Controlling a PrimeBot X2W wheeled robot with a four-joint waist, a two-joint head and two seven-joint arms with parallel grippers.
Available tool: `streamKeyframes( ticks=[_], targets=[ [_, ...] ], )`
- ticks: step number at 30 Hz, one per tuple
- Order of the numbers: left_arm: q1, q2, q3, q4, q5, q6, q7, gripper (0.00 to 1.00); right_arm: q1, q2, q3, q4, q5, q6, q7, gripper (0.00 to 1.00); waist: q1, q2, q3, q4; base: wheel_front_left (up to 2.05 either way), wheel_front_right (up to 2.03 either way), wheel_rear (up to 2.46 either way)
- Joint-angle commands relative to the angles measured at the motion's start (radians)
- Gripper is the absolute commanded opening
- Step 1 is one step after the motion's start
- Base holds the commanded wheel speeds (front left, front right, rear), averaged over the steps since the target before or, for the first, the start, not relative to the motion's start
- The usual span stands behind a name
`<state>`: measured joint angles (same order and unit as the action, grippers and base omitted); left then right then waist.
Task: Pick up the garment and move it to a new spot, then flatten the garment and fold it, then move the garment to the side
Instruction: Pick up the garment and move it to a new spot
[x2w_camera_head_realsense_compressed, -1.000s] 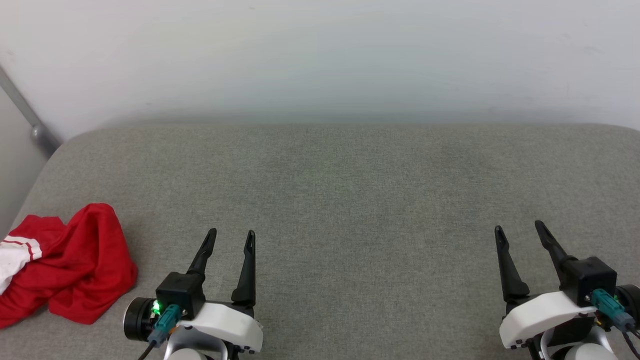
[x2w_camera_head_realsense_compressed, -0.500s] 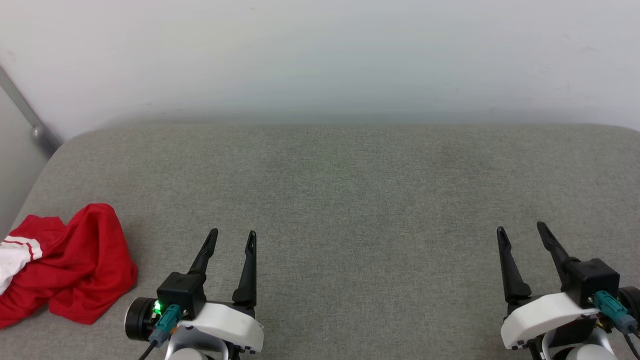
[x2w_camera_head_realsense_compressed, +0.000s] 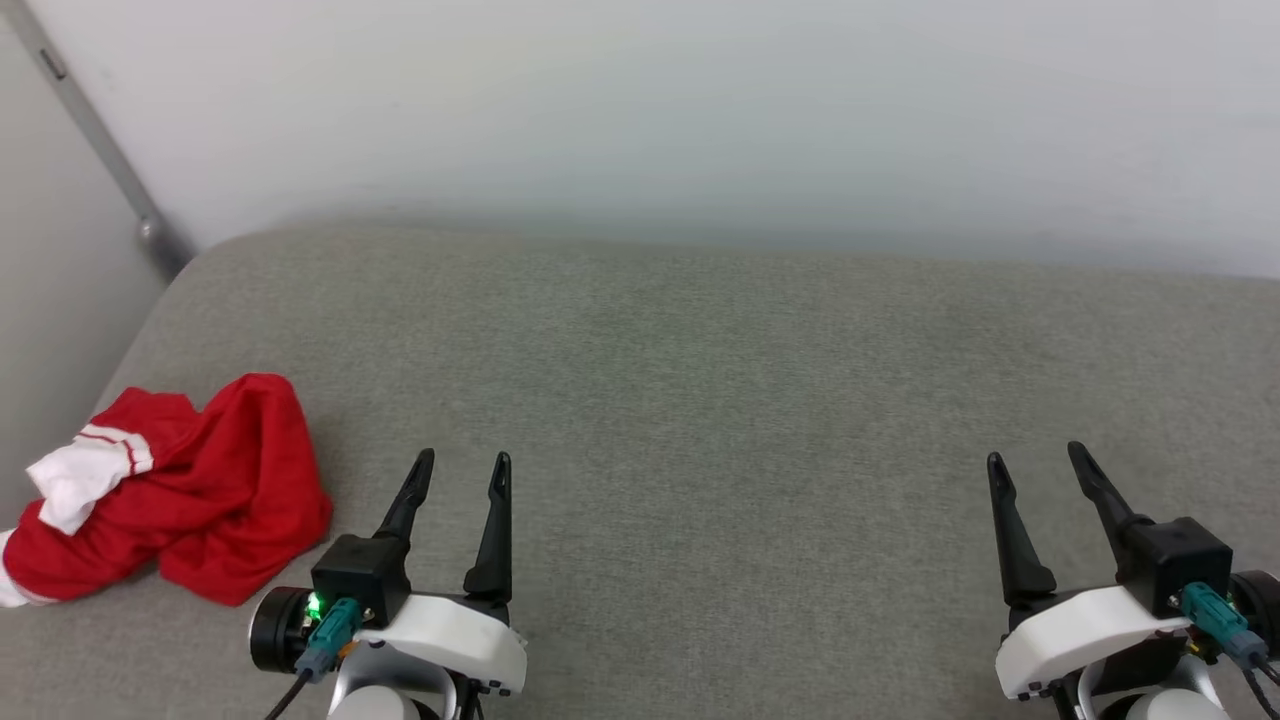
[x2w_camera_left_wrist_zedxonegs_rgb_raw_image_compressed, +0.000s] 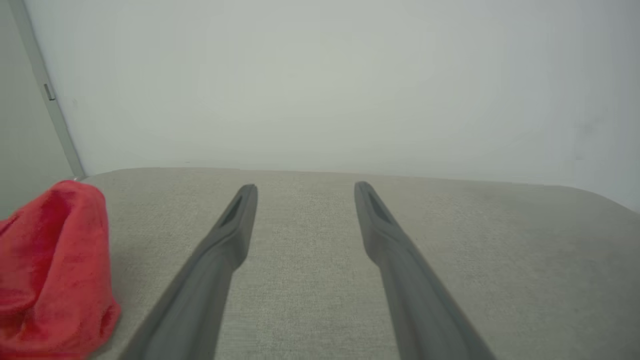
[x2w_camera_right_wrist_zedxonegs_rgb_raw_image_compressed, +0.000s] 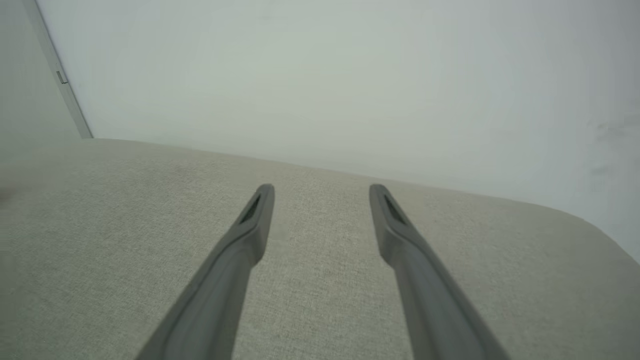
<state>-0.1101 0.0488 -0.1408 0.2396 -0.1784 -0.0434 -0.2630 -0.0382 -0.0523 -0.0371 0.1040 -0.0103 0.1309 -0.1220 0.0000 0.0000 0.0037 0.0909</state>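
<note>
A pale wall (x2w_camera_head_realsense_compressed: 700, 100) fills the upper part of the head view, plain and unmarked, with a grey metal strip (x2w_camera_head_realsense_compressed: 95, 130) running slantwise down its far left side. Below the wall lies a broad grey woven surface (x2w_camera_head_realsense_compressed: 700, 400), soft-looking, with rounded far corners, and it spreads across the whole width of the view.

The garment (x2w_camera_head_realsense_compressed: 200, 500) lies crumpled in a heap at the left edge of that surface, near the front, bright red with a white sleeve panel (x2w_camera_head_realsense_compressed: 85, 475) bunched on its left side and a thin red stripe across the white (no printed graphic can be made out in this heap). In the left wrist view the same red cloth (x2w_camera_left_wrist_zedxonegs_rgb_raw_image_compressed: 55, 265) sits off to the left of the fingers, clear of them.

The left gripper (x2w_camera_head_realsense_compressed: 462, 458) hangs above the surface just to the right of the garment, close by but not touching it; its two dark fingers stand apart with bare grey weave between them, holding nothing. The right gripper (x2w_camera_head_realsense_compressed: 1035, 452) sits well apart at the lower right, its fingers likewise spread and empty.

A small green light (x2w_camera_head_realsense_compressed: 313, 606) glows on the left wrist beside a teal plug (x2w_camera_head_realsense_compressed: 330, 635)
</note>
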Motion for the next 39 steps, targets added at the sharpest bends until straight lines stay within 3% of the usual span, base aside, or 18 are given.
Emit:
streamKeyframes(
  ticks=[1,15,21,26,39],
  targets=[
    [-0.011,0.003,0.001,0.002,-0.001,0.002,-0.003,1.0,0.006,0.003,0.001,-0.004,-0.002,0.0,0.002,1.0,0.0,0.0,0.001,0.042,0.0,0.0,0.0],
    [0.006,0.002,0.061,-0.002,0.005,0.018,-0.002,1.0,-0.022,0.003,0.082,-0.018,0.002,0.0,0.006,1.0,0.0,0.0,0.012,0.325,0.0,0.0,0.0],
    [0.018,0.002,0.088,-0.013,-0.001,0.024,-0.002,1.0,-0.032,0.002,0.114,-0.015,0.009,0.0,0.008,1.0,0.0,0.0,0.017,0.41,0.0,0.0,0.0],
    [0.027,0.002,0.101,-0.028,0.017,0.025,-0.002,1.0,-0.043,0.002,0.132,-0.016,0.007,0.0,0.014,1.0,0.0,0.0,0.026,0.438,0.0,0.0,0.0],
    [-0.014,0.002,0.108,-0.04,-0.019,0.02,-0.003,1.0,-0.066,0.002,0.13,-0.016,0.0,0.0,0.02,1.0,0.0,0.0,0.056,0.434,0.0,0.0,0.0]
  ],
)
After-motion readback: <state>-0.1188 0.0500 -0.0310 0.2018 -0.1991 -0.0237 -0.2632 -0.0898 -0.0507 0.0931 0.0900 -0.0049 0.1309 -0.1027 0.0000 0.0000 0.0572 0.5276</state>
